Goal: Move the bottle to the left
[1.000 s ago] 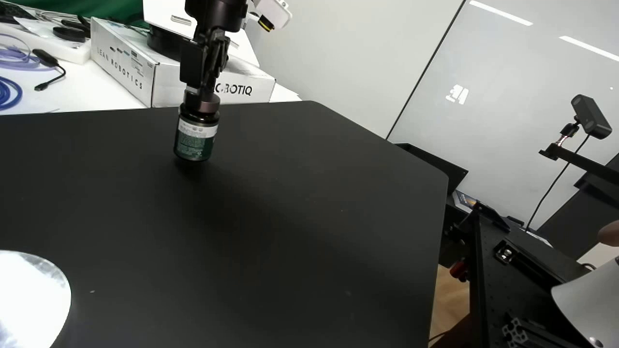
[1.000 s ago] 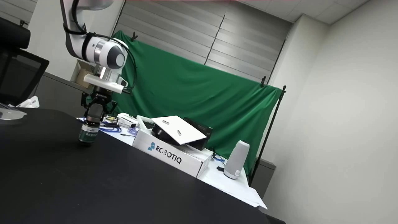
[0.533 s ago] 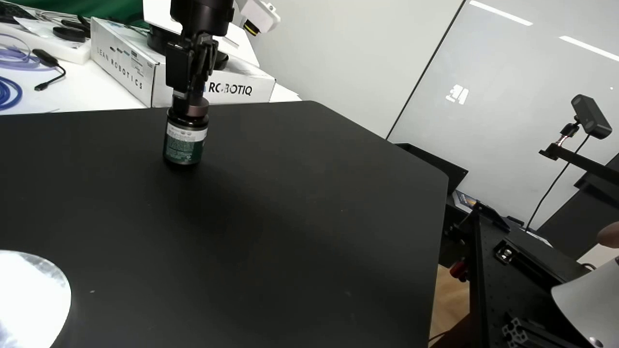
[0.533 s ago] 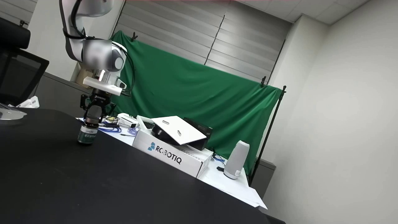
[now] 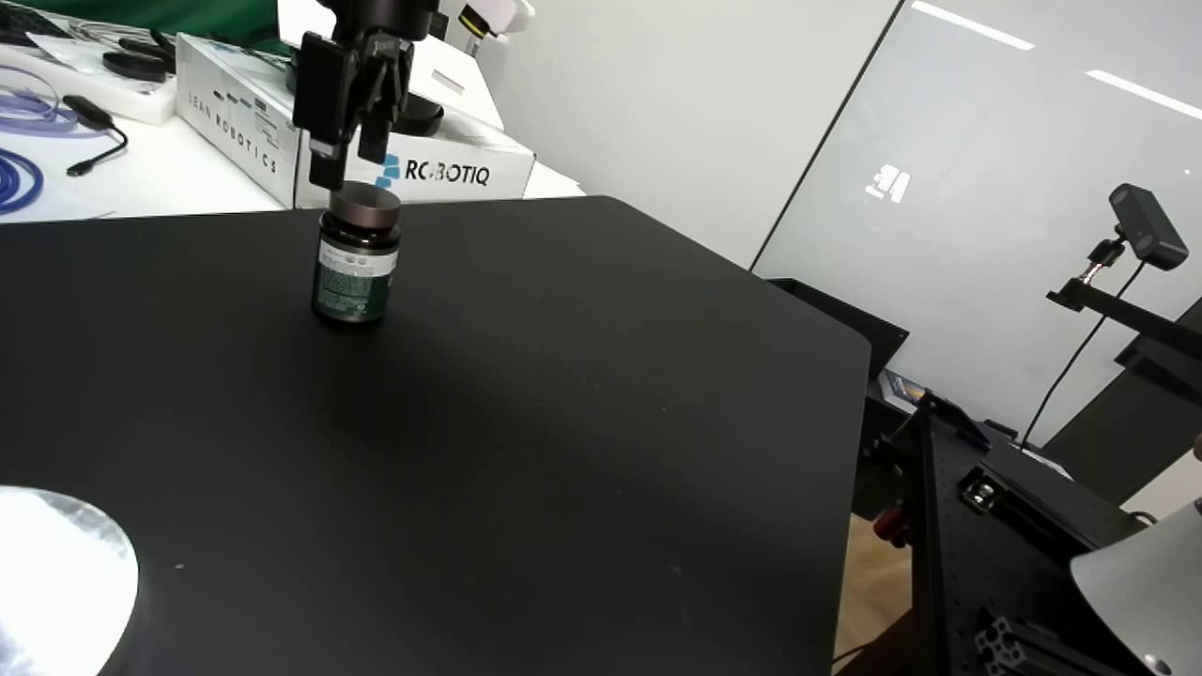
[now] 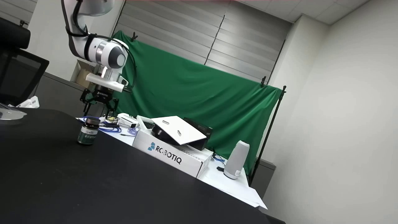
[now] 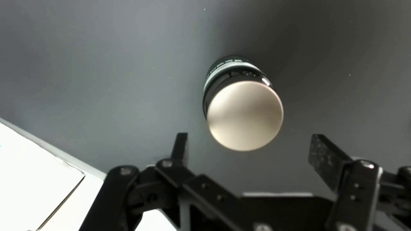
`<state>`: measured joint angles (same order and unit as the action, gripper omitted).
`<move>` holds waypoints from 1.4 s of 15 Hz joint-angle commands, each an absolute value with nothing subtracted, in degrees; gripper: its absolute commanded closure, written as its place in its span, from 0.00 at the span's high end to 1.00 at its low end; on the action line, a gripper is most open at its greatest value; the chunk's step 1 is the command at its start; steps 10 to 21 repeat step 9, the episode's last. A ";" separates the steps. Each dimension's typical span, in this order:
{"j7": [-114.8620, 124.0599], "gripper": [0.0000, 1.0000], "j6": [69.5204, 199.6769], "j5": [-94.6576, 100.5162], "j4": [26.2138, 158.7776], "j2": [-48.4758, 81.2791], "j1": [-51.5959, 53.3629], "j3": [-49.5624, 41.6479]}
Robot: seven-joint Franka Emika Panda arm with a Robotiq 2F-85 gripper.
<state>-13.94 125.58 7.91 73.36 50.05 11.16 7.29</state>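
One small dark green bottle (image 5: 353, 277) with a brown cap (image 5: 365, 207) and a pale label band (image 5: 357, 259) stands upright on a black tabletop (image 5: 582, 441), near its edge. Beyond that edge sits a white box (image 6: 168, 154) lettered "ROBOTIQ". Just above the bottle, the gripper (image 7: 249, 139) has its fingers (image 7: 324, 157) spread wide, apart from the cap.

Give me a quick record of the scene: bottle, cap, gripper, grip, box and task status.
Bottle: standing upright on the black table
Cap: on the bottle
Gripper: open, with a gap on both sides of the cap in the wrist view
Grip: none; the bottle is free
Box: white, beyond the black table's edge in both exterior views
Task status: bottle set down; whether it is far enough left, I cannot tell
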 commanded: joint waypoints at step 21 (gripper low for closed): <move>-15.00 1.00 120.16 6.65 73.63 44.03 11.68 8.92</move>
